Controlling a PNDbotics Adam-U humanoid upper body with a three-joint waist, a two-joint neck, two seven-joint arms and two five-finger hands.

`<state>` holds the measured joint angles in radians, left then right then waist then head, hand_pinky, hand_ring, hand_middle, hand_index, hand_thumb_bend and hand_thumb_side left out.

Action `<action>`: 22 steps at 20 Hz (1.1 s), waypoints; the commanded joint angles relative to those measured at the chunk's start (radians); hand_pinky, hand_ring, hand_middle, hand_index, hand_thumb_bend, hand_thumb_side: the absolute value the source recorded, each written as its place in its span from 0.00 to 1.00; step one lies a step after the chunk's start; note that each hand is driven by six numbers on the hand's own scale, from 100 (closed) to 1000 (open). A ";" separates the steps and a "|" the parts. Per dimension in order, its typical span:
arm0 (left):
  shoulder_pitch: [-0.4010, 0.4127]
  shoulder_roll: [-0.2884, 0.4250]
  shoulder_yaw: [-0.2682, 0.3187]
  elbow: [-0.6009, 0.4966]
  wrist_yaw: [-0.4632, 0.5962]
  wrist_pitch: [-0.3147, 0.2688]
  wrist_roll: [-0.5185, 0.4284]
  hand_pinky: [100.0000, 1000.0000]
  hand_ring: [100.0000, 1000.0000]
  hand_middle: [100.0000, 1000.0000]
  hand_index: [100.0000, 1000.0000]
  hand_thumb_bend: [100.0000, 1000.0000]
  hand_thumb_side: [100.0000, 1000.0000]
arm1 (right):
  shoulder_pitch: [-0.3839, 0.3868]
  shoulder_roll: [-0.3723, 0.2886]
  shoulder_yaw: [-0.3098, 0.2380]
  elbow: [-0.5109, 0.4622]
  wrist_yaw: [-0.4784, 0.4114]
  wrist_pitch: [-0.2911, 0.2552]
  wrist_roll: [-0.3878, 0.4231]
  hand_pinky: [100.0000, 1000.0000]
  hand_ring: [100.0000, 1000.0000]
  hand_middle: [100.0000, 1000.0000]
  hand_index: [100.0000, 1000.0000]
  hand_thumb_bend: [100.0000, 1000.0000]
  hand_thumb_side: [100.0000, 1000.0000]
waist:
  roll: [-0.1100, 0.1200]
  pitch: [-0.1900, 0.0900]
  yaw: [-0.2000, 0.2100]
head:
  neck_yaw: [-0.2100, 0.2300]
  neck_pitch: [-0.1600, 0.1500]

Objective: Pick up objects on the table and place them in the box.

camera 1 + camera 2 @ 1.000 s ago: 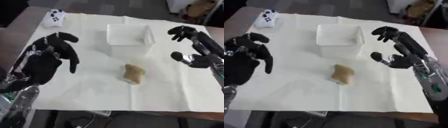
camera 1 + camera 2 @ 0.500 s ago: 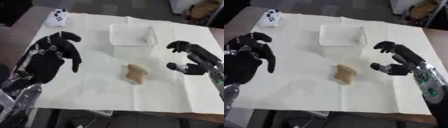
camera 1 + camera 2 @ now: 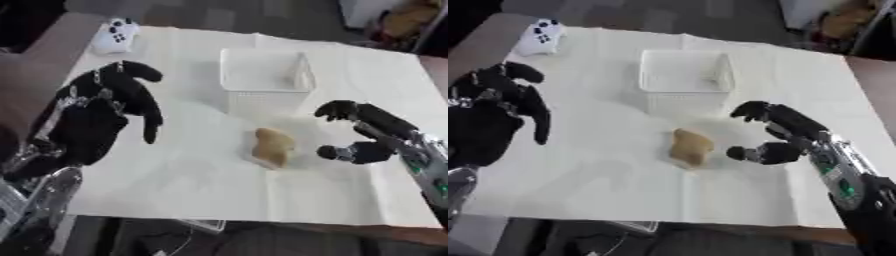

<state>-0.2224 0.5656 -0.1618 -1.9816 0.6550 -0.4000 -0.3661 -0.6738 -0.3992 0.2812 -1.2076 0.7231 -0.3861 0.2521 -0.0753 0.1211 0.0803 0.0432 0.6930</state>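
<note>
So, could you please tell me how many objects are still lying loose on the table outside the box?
2: a tan lump just before the box, and a white controller at the far left corner.

Bare cloth (image 3: 588, 170) around tan lump (image 3: 689, 146), white box (image 3: 684, 80) just behind it

My right hand (image 3: 776, 137) has come down from beside the box (image 3: 685, 80) and swung in toward the tan lump (image 3: 689, 146); it now sits just right of it, fingers and thumb spread, not touching.
</note>
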 commanded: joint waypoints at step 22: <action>-0.022 0.011 0.004 -0.018 0.016 0.006 -0.004 0.25 0.51 0.74 0.73 0.48 0.83 | -0.080 0.149 -0.008 0.055 0.154 0.005 -0.019 0.69 0.70 0.79 0.88 0.71 1.00 | 0.010 -0.017 0.007 | -0.040 0.019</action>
<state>-0.2315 0.5654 -0.1622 -1.9816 0.6628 -0.3952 -0.3701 -0.7252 -0.2452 0.2811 -1.1428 0.8662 -0.3806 0.2435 -0.0721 0.1210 0.0857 0.0163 0.7172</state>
